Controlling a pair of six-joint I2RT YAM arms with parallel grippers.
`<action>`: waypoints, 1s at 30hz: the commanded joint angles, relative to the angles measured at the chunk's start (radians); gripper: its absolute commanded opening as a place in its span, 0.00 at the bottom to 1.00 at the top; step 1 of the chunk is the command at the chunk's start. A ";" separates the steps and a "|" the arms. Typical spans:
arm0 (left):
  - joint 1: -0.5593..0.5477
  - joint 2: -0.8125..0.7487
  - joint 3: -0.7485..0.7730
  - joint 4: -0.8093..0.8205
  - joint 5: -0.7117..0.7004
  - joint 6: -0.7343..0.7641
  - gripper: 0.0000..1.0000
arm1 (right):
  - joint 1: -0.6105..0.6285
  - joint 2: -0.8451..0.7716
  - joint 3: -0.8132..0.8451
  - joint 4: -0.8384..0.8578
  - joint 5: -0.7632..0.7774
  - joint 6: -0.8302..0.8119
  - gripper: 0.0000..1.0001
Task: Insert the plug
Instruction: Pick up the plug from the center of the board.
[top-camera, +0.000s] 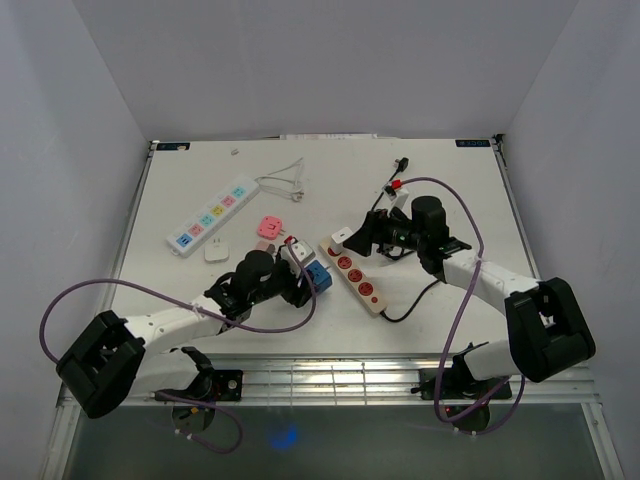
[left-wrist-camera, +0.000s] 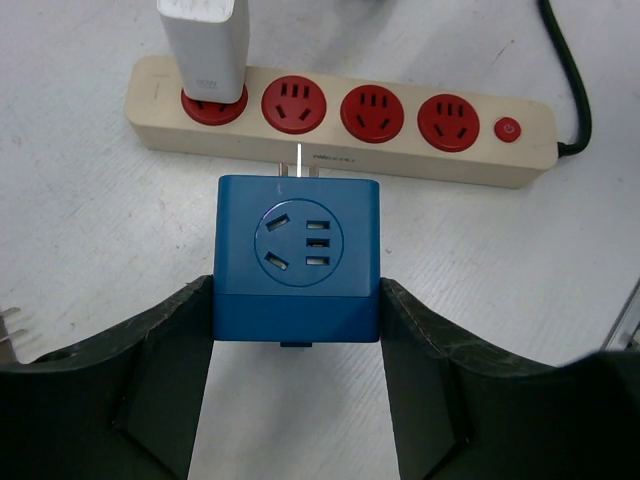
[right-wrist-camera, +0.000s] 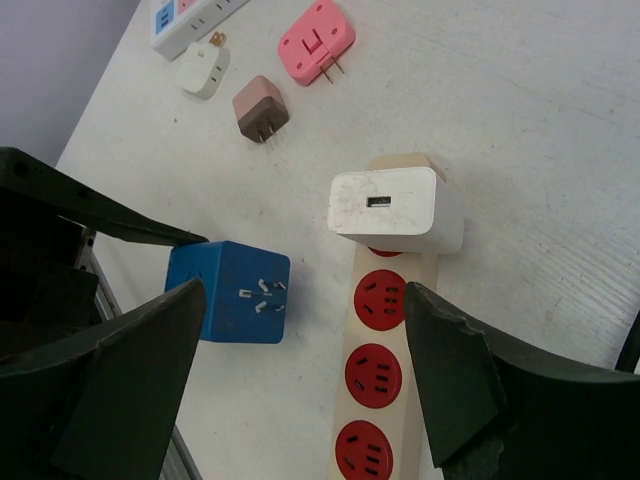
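The plug is a blue cube (left-wrist-camera: 297, 255) with a round socket face, its metal prongs pointing at the beige power strip (left-wrist-camera: 330, 160) just ahead. My left gripper (left-wrist-camera: 297, 305) is shut on the cube, one finger on each side. In the top view the blue plug (top-camera: 318, 277) hangs just left of the strip (top-camera: 372, 294). A white charger (right-wrist-camera: 395, 210) sits in the strip's end socket, and the three other red sockets are bare. My right gripper (right-wrist-camera: 305, 330) stands open above the strip, holding nothing.
A white strip with coloured sockets (top-camera: 213, 215) lies at the back left. Near it are a pink adapter (right-wrist-camera: 316, 40), a brown adapter (right-wrist-camera: 261, 108), a small white adapter (right-wrist-camera: 203, 68) and a white cable (top-camera: 285, 183). The beige strip's black cord (top-camera: 405, 312) runs right.
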 joint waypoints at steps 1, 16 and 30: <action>0.003 -0.067 -0.009 0.062 0.069 0.001 0.51 | 0.011 0.026 0.051 -0.023 -0.061 -0.035 0.86; 0.002 -0.153 -0.068 0.127 0.008 0.001 0.48 | 0.109 0.213 0.192 -0.115 -0.268 0.048 0.90; 0.003 -0.224 -0.098 0.157 -0.003 0.009 0.47 | 0.189 0.235 0.240 -0.183 -0.270 0.086 0.90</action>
